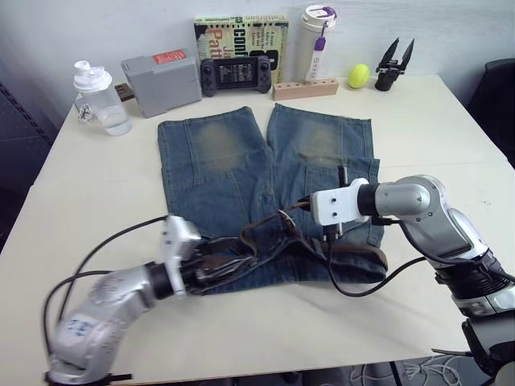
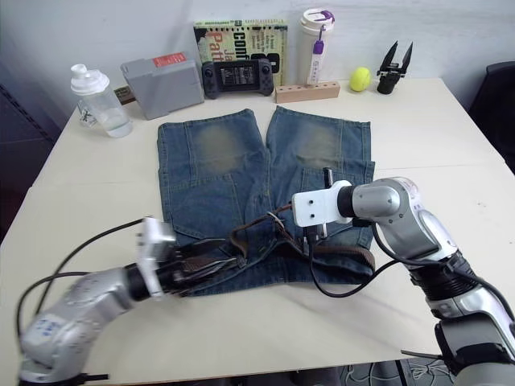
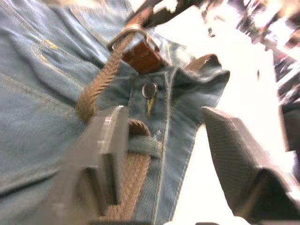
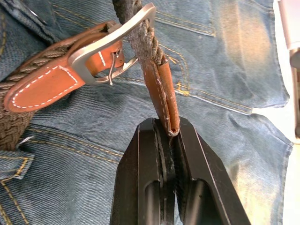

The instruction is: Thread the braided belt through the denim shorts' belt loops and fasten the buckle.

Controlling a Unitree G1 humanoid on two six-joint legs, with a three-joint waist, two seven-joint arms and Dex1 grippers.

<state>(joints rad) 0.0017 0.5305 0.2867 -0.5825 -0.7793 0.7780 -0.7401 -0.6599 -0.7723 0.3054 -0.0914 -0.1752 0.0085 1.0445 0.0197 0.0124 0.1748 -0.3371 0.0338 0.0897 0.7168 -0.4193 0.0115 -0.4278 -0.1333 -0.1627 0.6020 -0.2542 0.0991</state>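
The denim shorts lie flat on the table, waistband toward me. The braided belt runs along the waistband and rises in a loose bow near the fly. Its tan leather tip has passed through the silver buckle, and my right gripper is shut on that tip, above the middle of the waistband. My left gripper is open, its fingers on either side of the waistband edge by the fly button. There the belt passes under a belt loop.
Along the table's far edge stand a shaker bottle, a grey box, a game controller, a book, a white tumbler, a wooden block, a yellow ball and a spare black gripper.
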